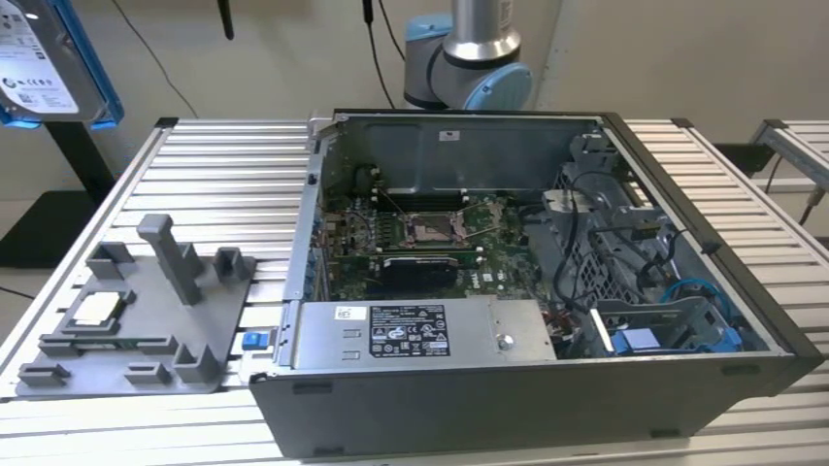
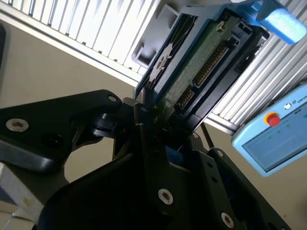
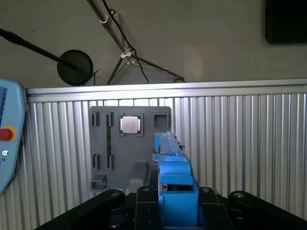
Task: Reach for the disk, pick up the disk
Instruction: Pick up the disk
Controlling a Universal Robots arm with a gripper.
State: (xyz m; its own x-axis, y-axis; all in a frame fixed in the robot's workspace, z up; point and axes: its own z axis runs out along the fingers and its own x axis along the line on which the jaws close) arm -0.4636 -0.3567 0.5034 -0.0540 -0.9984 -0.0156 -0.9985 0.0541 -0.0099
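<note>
The ribbed metal desk [image 1: 220,175] carries a grey holder plate [image 1: 220,316] at lower left and an open computer case [image 1: 492,417] centre-right.

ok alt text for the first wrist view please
The tool grips the blue-framed disk edge-on. Beyond it, a grey fixture carrying a square silver chip lies on the ribbed metal table.

We look across a ribbed metal table [image 1: 208,165], silvery under soft, even light. Behind it rises a plain beige wall [image 1: 725,49]. A second table [image 1: 797,146] of the same kind stands near it, at the exterior view's right. In the first wrist view we see a smooth beige floor [image 3: 216,43] past the table's edge, with a round black base [image 3: 75,67] and a thin tripod [image 3: 127,53] on it.
</note>
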